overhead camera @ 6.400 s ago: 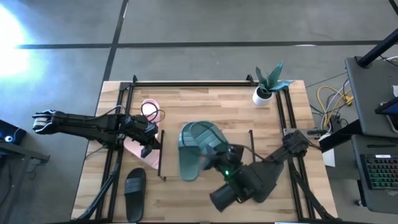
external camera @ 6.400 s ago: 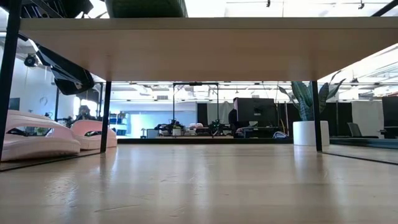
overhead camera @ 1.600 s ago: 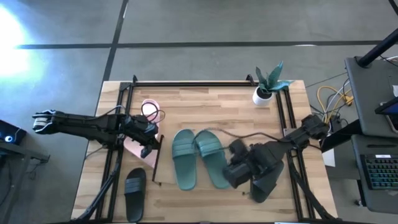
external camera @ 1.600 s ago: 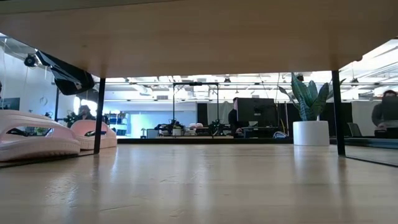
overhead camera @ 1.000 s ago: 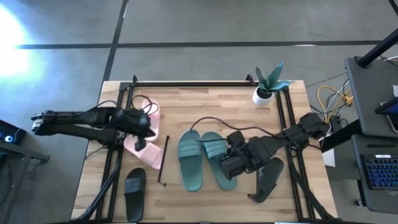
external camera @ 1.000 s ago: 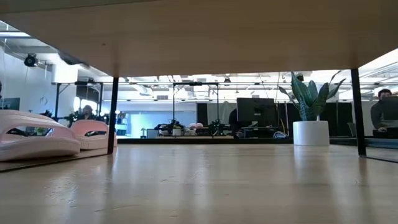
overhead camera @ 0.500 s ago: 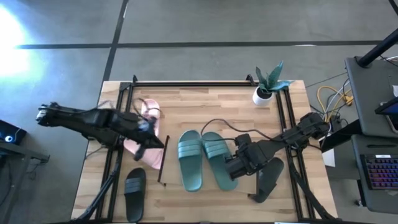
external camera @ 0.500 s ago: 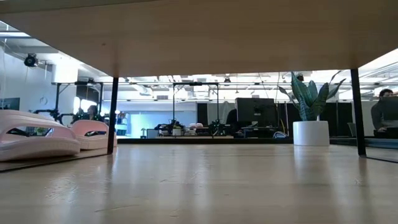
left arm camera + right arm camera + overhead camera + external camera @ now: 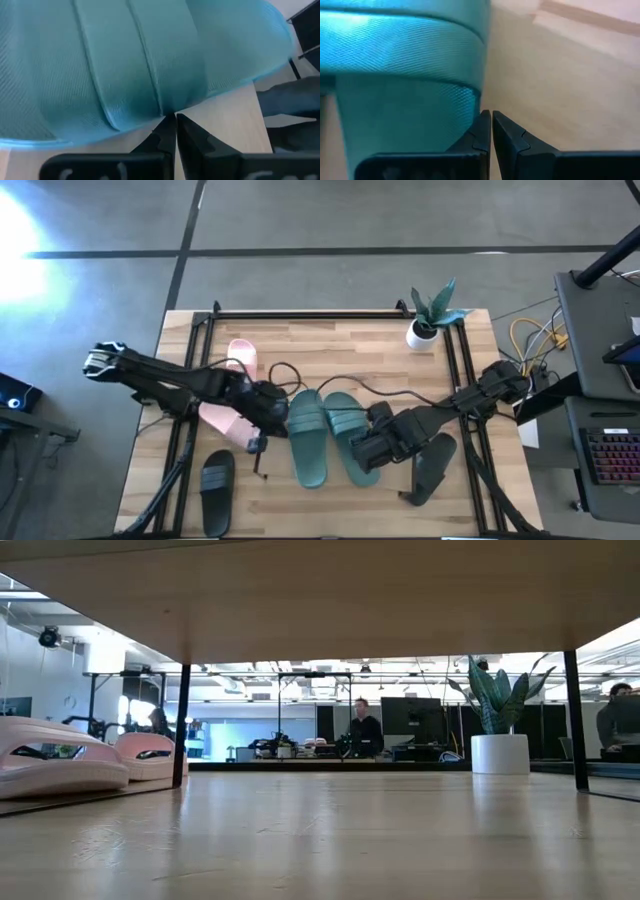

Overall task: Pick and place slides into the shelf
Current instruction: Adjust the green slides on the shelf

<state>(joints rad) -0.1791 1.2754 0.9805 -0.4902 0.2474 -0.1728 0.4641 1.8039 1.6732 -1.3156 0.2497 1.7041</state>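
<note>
Two teal slides lie side by side, soles down, on the shelf's light-wood board (image 9: 385, 395): a left one (image 9: 305, 435) and a right one (image 9: 345, 435). My left gripper (image 9: 272, 408), shut, is at the left teal slide's (image 9: 125, 65) outer side. My right gripper (image 9: 368, 445), shut, is at the right teal slide's (image 9: 405, 55) outer side. Two pink slides (image 9: 238, 358) (image 9: 220, 420) lie left of the shelf, also in the low view (image 9: 60, 755) (image 9: 150, 755). One black slide (image 9: 215, 478) lies near left, the other (image 9: 430, 465) near right. My left gripper's shut fingertips (image 9: 167, 125) meet the left teal slide at the strap's base (image 9: 162, 107) on its outer side, coming slanting down from the table's left. The slide lies flat on the board. My right gripper's shut fingertips (image 9: 482, 122) stand at the strap's edge (image 9: 472, 95) of the right teal slide, coming from the table's right; whether they touch it I cannot tell.
A potted plant (image 9: 428, 315) stands at the far right corner. The shelf's black left end frame (image 9: 258, 445) stands between the pink slides and the teal ones. In the low view the shelf board (image 9: 320, 600) spans overhead on thin legs (image 9: 180, 725). People show in the room behind.
My left gripper has left the pink slides and swung toward the table's right, across the shelf's end frame, up to the left teal slide. My right gripper has stayed by the right teal slide. The teal slides have come to lie side by side.
</note>
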